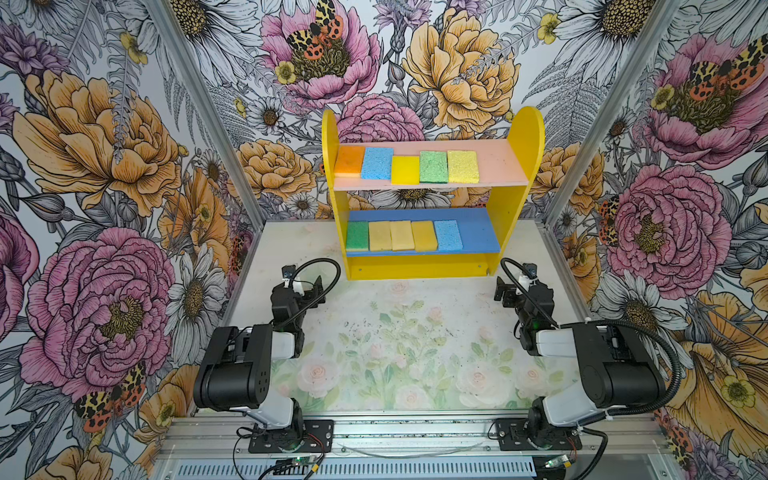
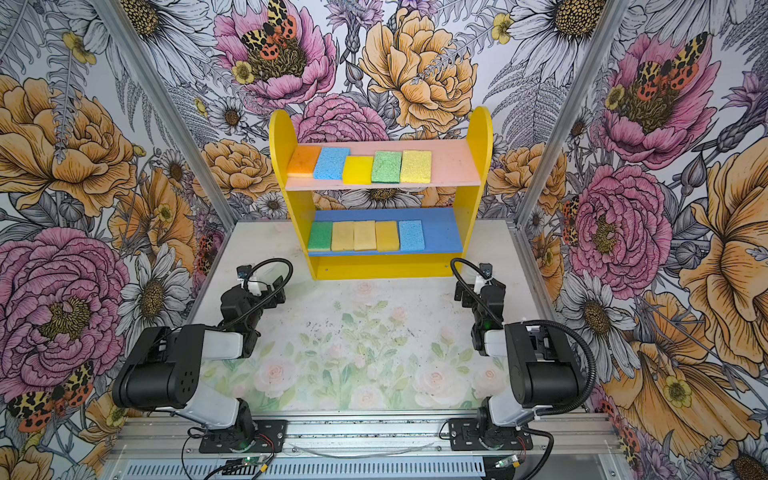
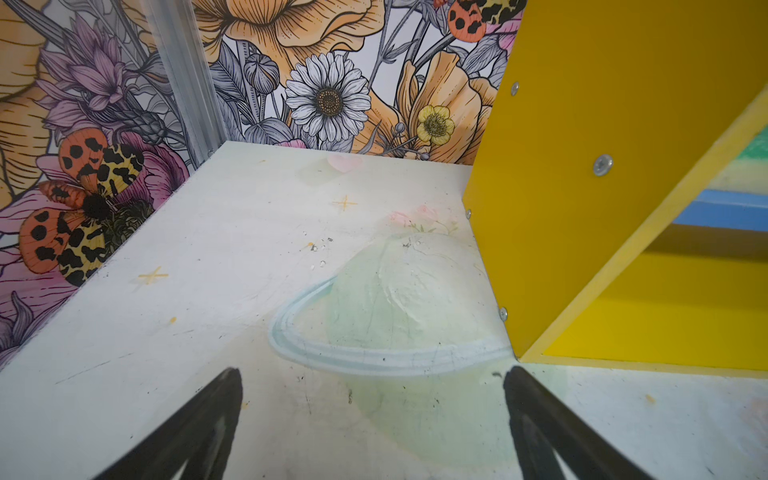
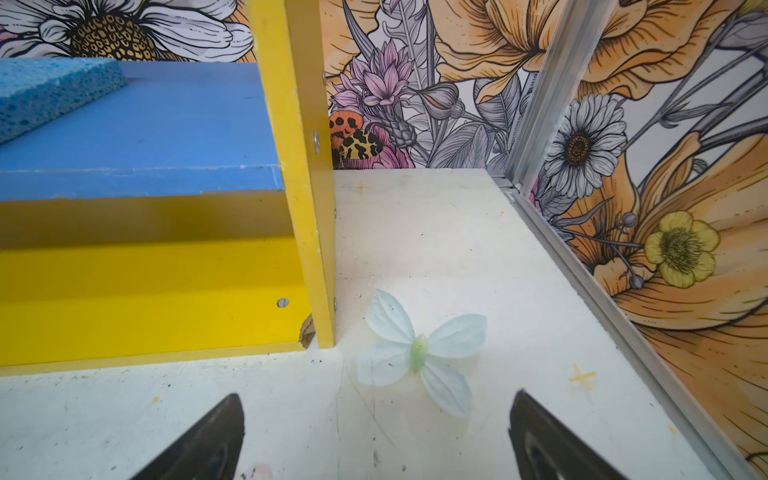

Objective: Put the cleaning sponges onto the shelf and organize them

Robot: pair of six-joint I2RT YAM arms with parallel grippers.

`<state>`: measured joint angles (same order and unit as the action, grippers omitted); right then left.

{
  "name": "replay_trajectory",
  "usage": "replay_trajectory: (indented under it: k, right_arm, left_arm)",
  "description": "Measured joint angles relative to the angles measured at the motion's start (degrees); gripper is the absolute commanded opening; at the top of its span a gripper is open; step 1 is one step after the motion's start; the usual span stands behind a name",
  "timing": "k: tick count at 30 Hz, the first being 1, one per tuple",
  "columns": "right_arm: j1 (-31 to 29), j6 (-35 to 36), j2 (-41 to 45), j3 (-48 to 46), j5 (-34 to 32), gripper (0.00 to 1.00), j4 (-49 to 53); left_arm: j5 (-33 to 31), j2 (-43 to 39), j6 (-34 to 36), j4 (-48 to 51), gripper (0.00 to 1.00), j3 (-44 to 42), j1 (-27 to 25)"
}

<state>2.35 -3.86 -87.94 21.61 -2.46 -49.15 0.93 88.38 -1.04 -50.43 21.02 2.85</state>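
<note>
Nearest, between both grippers: table [image 1: 415,328], nothing lying on it.
Left gripper [image 3: 372,374]: jaws spread wide, empty, low beside the shelf's [image 1: 515,166] left foot.
Right gripper [image 4: 376,399]: spread, empty, beside the right foot.
Just ahead of both: blue board [image 1: 478,232], five sponges [image 1: 401,235] flat in a row.
Above and beyond: pink board [image 1: 498,162], five more, side by side.
Judgement: sorting looks finished; arms rest clear so nothing gets knocked.

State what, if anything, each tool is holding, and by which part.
Nothing is held. The left tool and right tool are both open above the table, and the sponges lie on the shelf.
</note>
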Motion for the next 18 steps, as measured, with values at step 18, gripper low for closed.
replay_trajectory:
  k: [18]
  right_arm:
    - [0.15,-0.20,0.00,0.00,0.83,0.99,0.31]
  left_arm:
    - [-3.17,0.00,0.87,0.00,0.99,0.00,-2.10]
